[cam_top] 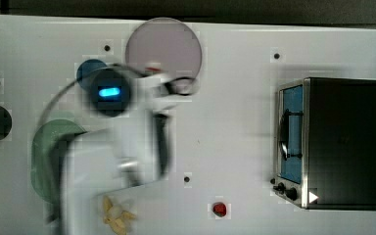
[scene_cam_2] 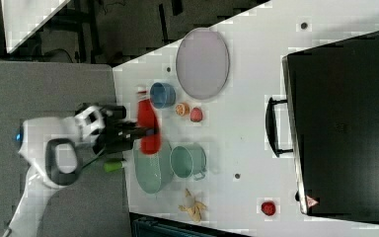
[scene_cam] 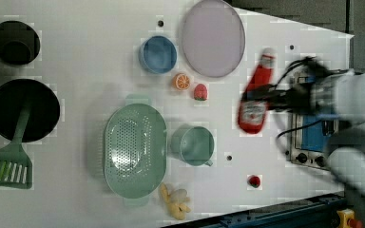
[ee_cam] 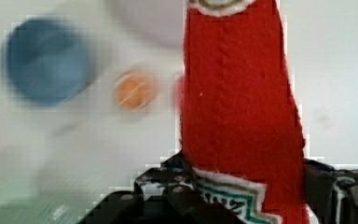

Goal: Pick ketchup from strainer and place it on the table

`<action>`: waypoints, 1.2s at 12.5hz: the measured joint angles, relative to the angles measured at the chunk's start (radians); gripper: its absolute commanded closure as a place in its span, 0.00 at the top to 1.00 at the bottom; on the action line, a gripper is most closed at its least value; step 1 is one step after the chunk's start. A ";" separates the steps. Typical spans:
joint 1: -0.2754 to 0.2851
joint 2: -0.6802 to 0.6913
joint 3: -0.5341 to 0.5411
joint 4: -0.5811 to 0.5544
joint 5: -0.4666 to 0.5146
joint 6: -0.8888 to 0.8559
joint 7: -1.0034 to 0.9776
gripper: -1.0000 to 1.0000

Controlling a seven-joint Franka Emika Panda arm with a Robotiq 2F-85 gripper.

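Red and close against the wrist camera, the ketchup point(ee_cam: 240, 107) bottle stands between the dark fingers point(ee_cam: 177, 191) of the end effector point(ee_cam: 247, 196), which pinches it across the lower body at the white label. In the left view the ketchup point(scene_cam: 255, 95) hangs in the air in the end effector point(scene_cam: 266, 97), its pale cap toward the top of the left view, well clear of the strainer point(scene_cam: 134, 149), which sits empty on the white table point(scene_cam: 76, 71). In the right view the bottle point(scene_cam_2: 149, 129) is held in the air, overlapping the upper end of the strainer point(scene_cam_2: 150, 173) only in the picture, with the white arm point(scene_cam_2: 54, 148) reaching in from the right view's left. Just beside the strainer, at the left view's right, stands a green mug point(scene_cam: 193, 145); a peeled banana point(scene_cam: 176, 202) lies near the strainer's lower end. A blue bowl point(scene_cam: 158, 54) and a pale lilac plate point(scene_cam: 213, 38) sit toward the top of the left view, with an orange half point(scene_cam: 182, 81) and a strawberry point(scene_cam: 199, 91) close together between them and the mug. Another small red fruit point(scene_cam: 254, 181) lies apart, near the toaster oven point(cam_top: 333, 142). At the left view's left are two black pots point(scene_cam: 24, 109) and a green spatula point(scene_cam: 7, 166).
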State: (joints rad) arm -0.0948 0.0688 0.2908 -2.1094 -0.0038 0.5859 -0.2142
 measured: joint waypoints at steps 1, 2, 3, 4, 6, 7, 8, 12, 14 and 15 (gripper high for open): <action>-0.018 0.000 -0.076 -0.014 0.000 0.011 -0.047 0.63; -0.041 0.000 -0.142 -0.031 0.001 0.022 -0.098 0.63; -0.064 0.003 -0.203 -0.051 0.000 0.028 -0.141 0.63; -0.085 0.008 -0.254 -0.072 -0.003 0.043 -0.174 0.63; -0.131 0.024 -0.303 -0.133 -0.002 0.082 -0.213 0.63; -0.139 0.037 -0.312 -0.162 -0.001 0.126 -0.227 0.63; -0.137 0.057 -0.315 -0.186 -0.001 0.166 -0.238 0.63; -0.092 0.199 -0.278 -0.201 0.003 0.321 -0.254 0.63; -0.067 0.278 -0.252 -0.203 0.004 0.362 -0.255 0.63; -0.053 0.314 -0.247 -0.203 0.006 0.362 -0.258 0.65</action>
State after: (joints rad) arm -0.1482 0.3826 0.0438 -2.3125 0.0023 0.9482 -0.4719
